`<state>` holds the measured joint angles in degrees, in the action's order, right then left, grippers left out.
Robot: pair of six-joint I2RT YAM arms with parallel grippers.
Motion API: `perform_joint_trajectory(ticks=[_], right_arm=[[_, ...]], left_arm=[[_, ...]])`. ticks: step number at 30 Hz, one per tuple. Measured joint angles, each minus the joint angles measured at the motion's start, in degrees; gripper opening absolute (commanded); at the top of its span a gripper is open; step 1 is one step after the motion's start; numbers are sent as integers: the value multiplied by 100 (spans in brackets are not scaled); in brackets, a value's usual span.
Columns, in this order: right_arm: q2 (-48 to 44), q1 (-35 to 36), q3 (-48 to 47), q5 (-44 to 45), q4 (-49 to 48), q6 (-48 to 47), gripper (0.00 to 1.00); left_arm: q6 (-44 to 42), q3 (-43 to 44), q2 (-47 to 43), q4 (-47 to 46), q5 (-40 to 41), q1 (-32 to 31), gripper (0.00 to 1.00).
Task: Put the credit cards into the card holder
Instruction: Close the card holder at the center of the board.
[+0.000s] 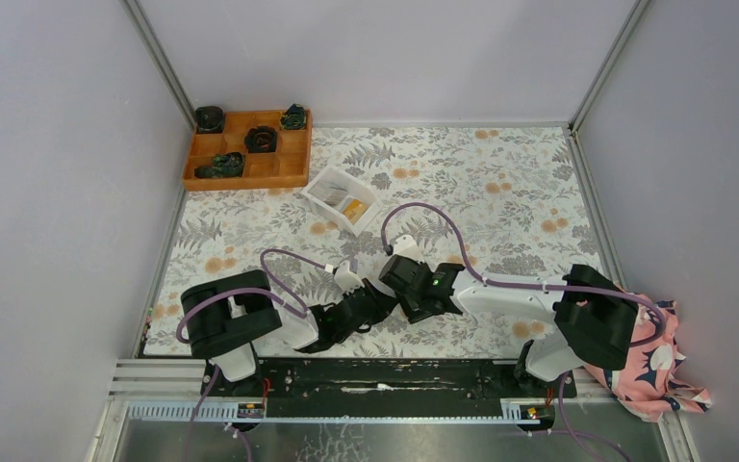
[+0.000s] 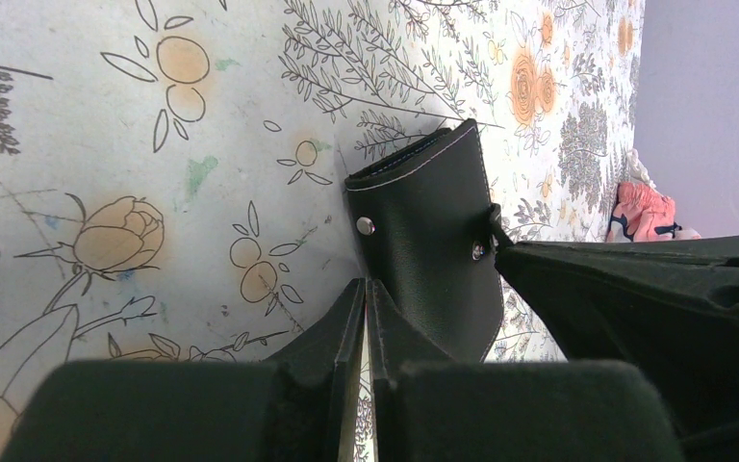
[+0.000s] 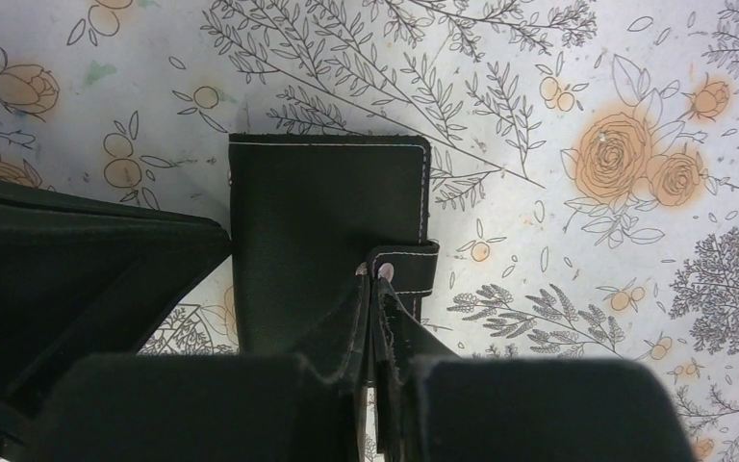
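Right tool [image 3: 375, 281] pinches the clasp tab [image 3: 409, 265] of the holder [image 3: 318, 212], seemingly light and floppy, best gripped at stitched edges; left tool [image 2: 366, 289], closed, meets its side.

Cannot see the card holder [image 3: 318, 221] from above, buried beneath left gripper [image 2: 366, 294] and right gripper [image 3: 375, 279]. Cannot follow its near edge behind the fingers [image 3: 342, 327] in either wrist view. Cannot identify what lies in the white tray [image 1: 318, 183], nor the dark lumps [image 1: 261, 140] in the orange box [image 1: 289, 166]: too small.
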<state>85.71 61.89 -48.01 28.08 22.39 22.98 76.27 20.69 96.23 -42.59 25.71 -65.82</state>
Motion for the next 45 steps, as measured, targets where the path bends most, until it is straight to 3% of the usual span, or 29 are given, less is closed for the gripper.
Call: perform_joint_trajectory(ticks=[45], right_arm=[[144,-131,94,-385,-192,15,1]], left_arm=[[-61,24,-50,98,4,0,11]])
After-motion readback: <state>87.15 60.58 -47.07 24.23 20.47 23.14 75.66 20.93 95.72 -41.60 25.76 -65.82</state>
